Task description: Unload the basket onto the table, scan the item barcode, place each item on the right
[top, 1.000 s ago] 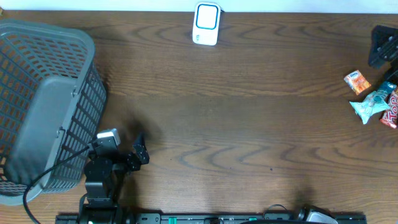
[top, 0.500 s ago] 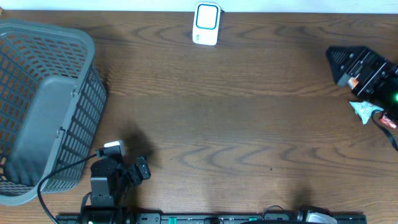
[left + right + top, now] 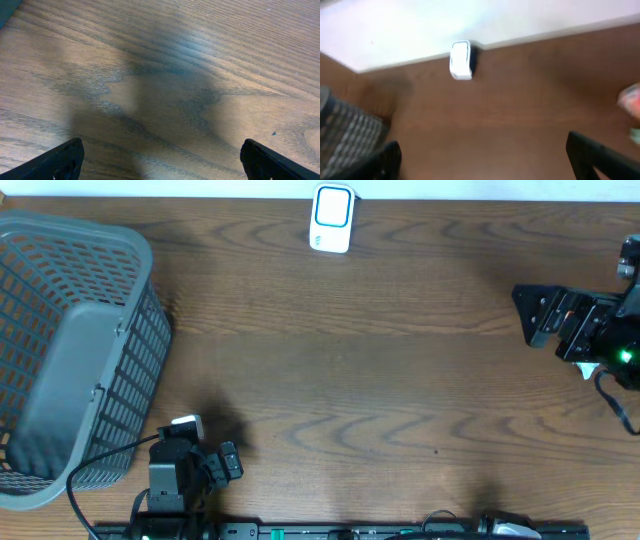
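Item packet (image 3: 630, 97) location: far right edge of the right wrist view, a pink-orange blur (too smeared to read any barcode or label). In the overhead view the right arm covers that part of the table (image 3: 400, 380), and only a pale sliver shows at the arm's lower edge.

Sweep of the overhead view, left to right:

1. Grey basket (image 3: 130, 380): fills the left side of the frame, lying tilted on the wood with its lattice wall facing right. It also shows at the lower left of the right wrist view.
2. Left gripper (image 3: 228, 463): lower left, just right of the basket's bottom corner and pointing right. The left wrist view shows both black fingertips at the bottom corners of the frame with bare wood grain and shadow between them (jaws spread wide, nothing held).
3. Barcode scanner (image 3: 332, 218): top centre, a white unit with a blue-edged window, standing at the table's far edge. It is well apart from both arms.
4. Right gripper (image 3: 532, 315): right side at mid height, pointing left. In the right wrist view its two fingertips sit at the lower corners (jaws wide apart, empty), and the scanner lies ahead at upper centre.
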